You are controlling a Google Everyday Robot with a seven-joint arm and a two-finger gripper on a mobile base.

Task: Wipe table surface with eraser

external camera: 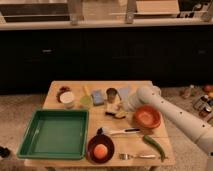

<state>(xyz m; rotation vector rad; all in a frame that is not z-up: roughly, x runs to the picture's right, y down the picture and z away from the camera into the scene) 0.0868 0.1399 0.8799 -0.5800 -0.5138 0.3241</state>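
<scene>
Gripper [120, 106] low at eraser [115, 113] mid-table, grasp apparently closed but unclear; press flat, sweep table surface [131, 142] clear of orange bowl [147, 117].

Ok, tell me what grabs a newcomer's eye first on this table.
The big green tray at the front left of the table surface. Next, the white arm coming in from the right, its gripper down at the eraser near the middle, beside the orange bowl.
</scene>
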